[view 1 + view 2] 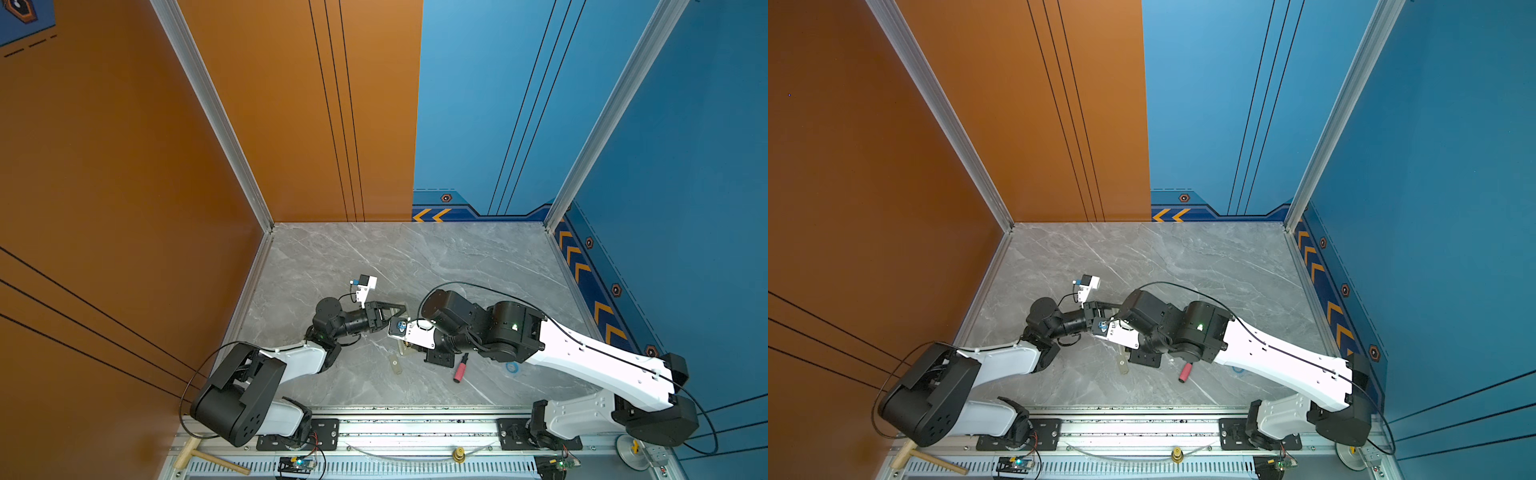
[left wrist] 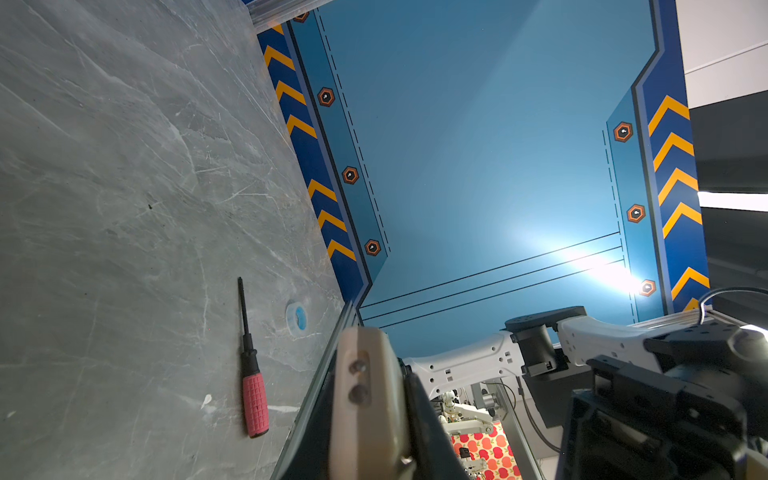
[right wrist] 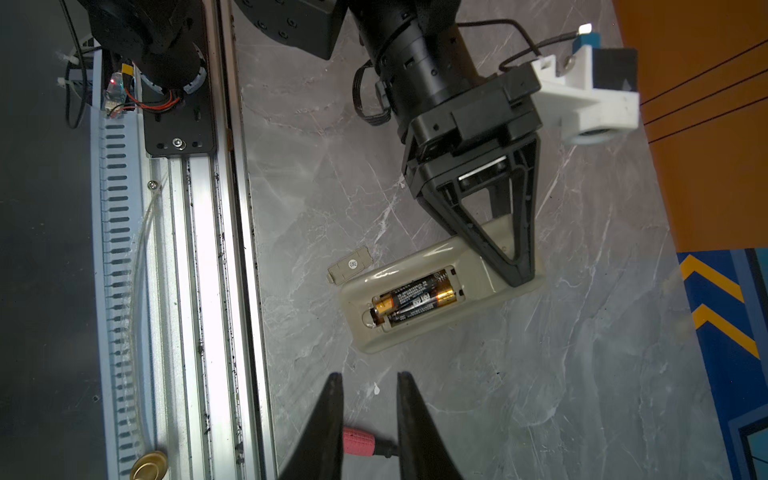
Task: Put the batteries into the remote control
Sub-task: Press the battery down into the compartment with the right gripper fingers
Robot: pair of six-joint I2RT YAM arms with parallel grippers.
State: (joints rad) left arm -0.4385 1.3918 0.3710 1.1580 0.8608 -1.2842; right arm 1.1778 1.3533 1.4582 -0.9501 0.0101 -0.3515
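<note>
With both batteries (image 3: 411, 301) seated, the closed left hand (image 3: 521, 272) held up the remote control (image 3: 419, 336); the right hand (image 3: 370, 382), empty and part-open, should fetch the cover (image 3: 349, 266).

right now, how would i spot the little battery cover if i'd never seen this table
Above the grey marble table, find the beige remote control held back-up with two batteries in its recess. The battery cover is the small flat beige tab below its rounded end; the nearby screwdriver has a pink handle.

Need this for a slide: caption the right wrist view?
Left pincer holds up the remote control, both batteries seated.
</note>
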